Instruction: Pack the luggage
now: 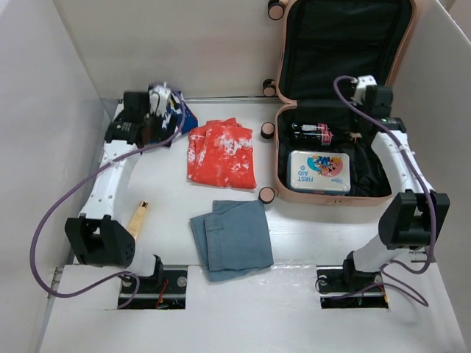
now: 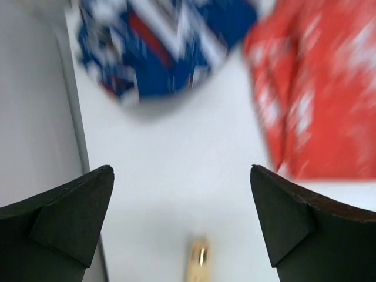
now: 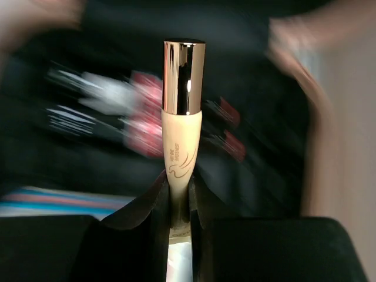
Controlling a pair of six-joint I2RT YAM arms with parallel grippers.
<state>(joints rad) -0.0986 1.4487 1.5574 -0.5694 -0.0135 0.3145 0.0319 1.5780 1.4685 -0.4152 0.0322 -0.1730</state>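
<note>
The left fingers stand spread wide above the desk, near one blue patterned cloth. One tan tube lies beside the left arm. Next come one red-and-white garment and one folded denim piece. At right, the one peach luggage lies open, holding one tin reading "FIRST AID". Over it the right fingers pinch one cream, gold-capped tube; its lettering is unreadable.
</note>
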